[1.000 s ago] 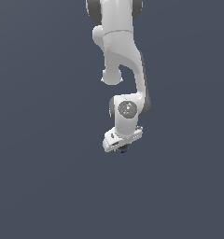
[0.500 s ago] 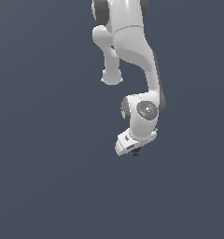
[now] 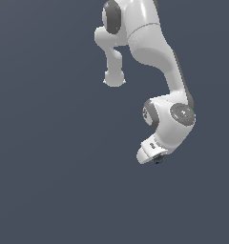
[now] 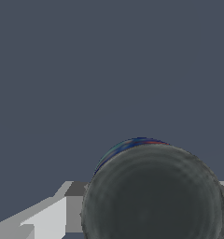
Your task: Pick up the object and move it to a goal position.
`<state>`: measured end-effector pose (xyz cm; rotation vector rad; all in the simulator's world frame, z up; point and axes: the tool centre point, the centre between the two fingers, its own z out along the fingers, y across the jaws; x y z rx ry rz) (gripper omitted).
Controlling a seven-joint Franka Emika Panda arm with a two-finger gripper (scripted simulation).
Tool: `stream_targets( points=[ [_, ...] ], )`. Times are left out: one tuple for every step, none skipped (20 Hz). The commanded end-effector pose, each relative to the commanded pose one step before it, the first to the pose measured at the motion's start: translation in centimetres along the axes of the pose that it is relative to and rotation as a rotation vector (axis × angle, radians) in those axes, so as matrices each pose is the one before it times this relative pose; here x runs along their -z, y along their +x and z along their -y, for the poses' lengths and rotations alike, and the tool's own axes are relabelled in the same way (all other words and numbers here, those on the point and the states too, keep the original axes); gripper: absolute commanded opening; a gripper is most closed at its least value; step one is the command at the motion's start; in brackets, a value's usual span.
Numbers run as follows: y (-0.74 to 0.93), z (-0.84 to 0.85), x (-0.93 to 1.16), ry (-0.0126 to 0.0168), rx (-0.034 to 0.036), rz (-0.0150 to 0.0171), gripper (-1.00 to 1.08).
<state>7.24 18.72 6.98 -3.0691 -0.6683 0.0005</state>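
The object (image 3: pixel 158 162) is a tiny dark round blob with a bluish edge, poking out from under the white gripper (image 3: pixel 156 160) in the exterior view, right of centre and below mid-height. In the wrist view the object (image 4: pixel 153 193) fills the lower half as a large dark grey ball with a blue-red streak along its rim. A white finger (image 4: pixel 46 219) flanks it on one side, and a grey edge of the other shows at the opposite side. The gripper is shut on it. No goal marker shows in either view.
The white arm (image 3: pixel 154 52) bends down from the upper edge of the exterior view to the wrist (image 3: pixel 176 121). Everything behind it is a flat dark grey-blue backdrop, with no surface or other thing showing.
The gripper, still holding the object, has swung toward the exterior view's right and slightly lower. The arm's elbow has leaned the same way.
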Motion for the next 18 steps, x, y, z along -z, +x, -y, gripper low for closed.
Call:
stream_targets(
  points=[
    [1.243,0.952,0.622,-0.00041,-0.00133,-0.00035,-1.0],
    [0.395,0.312,0.177,0.0,0.0,0.0,-1.0],
    [0.359,0.277,0.158,0.0,0.0,0.0,-1.0],
    [0.324,0.246,0.141,0.0,0.0,0.0,-1.0],
    [0.293,0.219,0.126,0.0,0.0,0.0,-1.0],
    [0.272,0.245,0.103,-0.00012,0.00066,0.00015,-1.0],
    [0.236,0.174,0.1,0.0,0.0,0.0,-1.0],
    [0.209,0.153,0.088,0.0,0.0,0.0,-1.0],
    [0.183,0.133,0.077,0.0,0.0,0.0,-1.0],
    [0.158,0.113,0.066,0.0,0.0,0.0,-1.0],
    [0.134,0.094,0.055,0.0,0.0,0.0,-1.0],
    [0.11,0.074,0.044,0.0,0.0,0.0,-1.0],
    [0.087,0.055,0.033,0.0,0.0,0.0,-1.0],
    [0.065,0.037,0.022,0.0,0.0,0.0,-1.0],
    [0.043,0.018,0.012,0.0,0.0,0.0,-1.0],
    [0.021,-0.001,0.002,0.0,0.0,0.0,-1.0],
    [-0.001,-0.019,-0.009,0.0,0.0,0.0,-1.0],
    [-0.01,-0.018,-0.009,0.0,0.0,0.0,-1.0]
  ],
)
